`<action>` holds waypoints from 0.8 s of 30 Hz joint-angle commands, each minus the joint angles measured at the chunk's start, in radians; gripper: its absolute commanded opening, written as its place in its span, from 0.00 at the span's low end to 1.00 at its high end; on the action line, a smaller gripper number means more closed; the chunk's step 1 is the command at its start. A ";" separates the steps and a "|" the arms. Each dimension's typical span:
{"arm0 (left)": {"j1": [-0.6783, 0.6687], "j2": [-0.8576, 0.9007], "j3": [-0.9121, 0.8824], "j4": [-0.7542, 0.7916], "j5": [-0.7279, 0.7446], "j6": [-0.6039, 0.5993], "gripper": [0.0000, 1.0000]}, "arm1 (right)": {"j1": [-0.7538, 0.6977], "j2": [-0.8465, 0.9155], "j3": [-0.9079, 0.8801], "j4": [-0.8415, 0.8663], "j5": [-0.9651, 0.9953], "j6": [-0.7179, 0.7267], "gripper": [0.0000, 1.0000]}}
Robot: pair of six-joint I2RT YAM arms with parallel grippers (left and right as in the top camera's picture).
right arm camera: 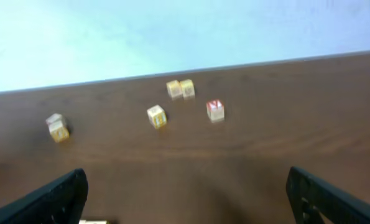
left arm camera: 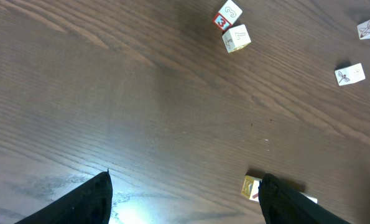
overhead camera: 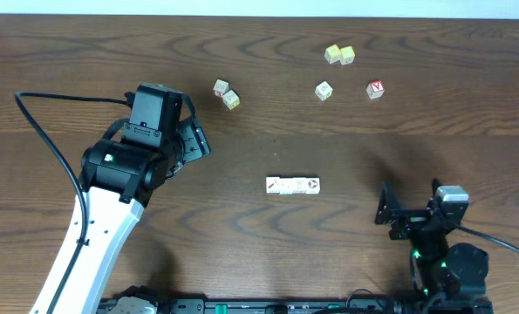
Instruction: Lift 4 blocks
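Four whitish blocks (overhead camera: 292,185) lie side by side in a short row at the middle of the table. One end face shows a dark ring and the other a red slash. My left gripper (overhead camera: 192,133) hangs open up and to the left of the row, apart from it. In the left wrist view the left gripper (left arm camera: 185,205) holds nothing, and the row's end block (left arm camera: 251,187) peeks out beside the right finger. My right gripper (overhead camera: 410,197) stands open to the right of the row. In its wrist view the right gripper (right arm camera: 188,199) holds nothing, with a sliver of the row (right arm camera: 95,221) at the bottom edge.
Other cubes lie further back: a pair (overhead camera: 226,93) at the back left, two yellowish cubes (overhead camera: 339,55), a single cube (overhead camera: 324,91) and a red-bordered cube (overhead camera: 376,89). A black cable (overhead camera: 45,131) loops by the left arm.
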 commanded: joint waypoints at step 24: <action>0.003 0.005 0.017 -0.002 -0.009 -0.001 0.76 | -0.008 -0.083 -0.225 0.234 -0.013 -0.077 0.99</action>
